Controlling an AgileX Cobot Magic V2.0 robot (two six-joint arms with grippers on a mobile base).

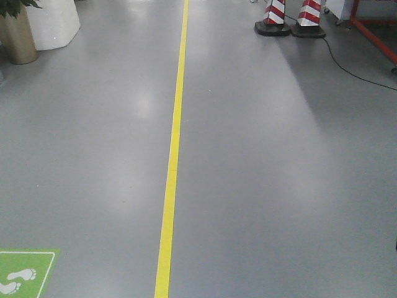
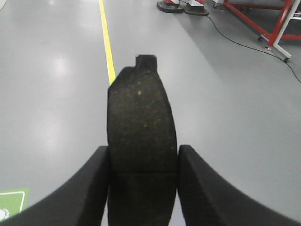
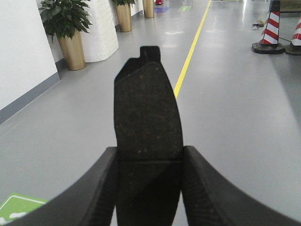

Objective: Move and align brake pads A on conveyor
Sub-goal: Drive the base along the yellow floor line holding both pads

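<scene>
My left gripper [image 2: 143, 153] is shut on a brake pad [image 2: 141, 122], a dark grey-brown curved oblong with a thin cross groove near the fingertips; it sticks out forward, held above the grey floor. My right gripper [image 3: 149, 153] is shut on a second brake pad [image 3: 146, 113] of the same kind, also pointing forward above the floor. Each pad has a small dark backing-plate tab at its far end. The conveyor is out of view in all three views. Neither gripper nor pad shows in the front view.
Grey floor with a yellow line [image 1: 172, 155] running straight ahead. Red-and-white cones [image 1: 290, 18] stand far right beside a red frame [image 2: 263, 23] and a black cable [image 1: 353, 71]. A potted plant in a gold pot [image 3: 70, 33] and white pillar [image 1: 53, 22] stand left. A green footprint sign [image 1: 22, 273] lies near left.
</scene>
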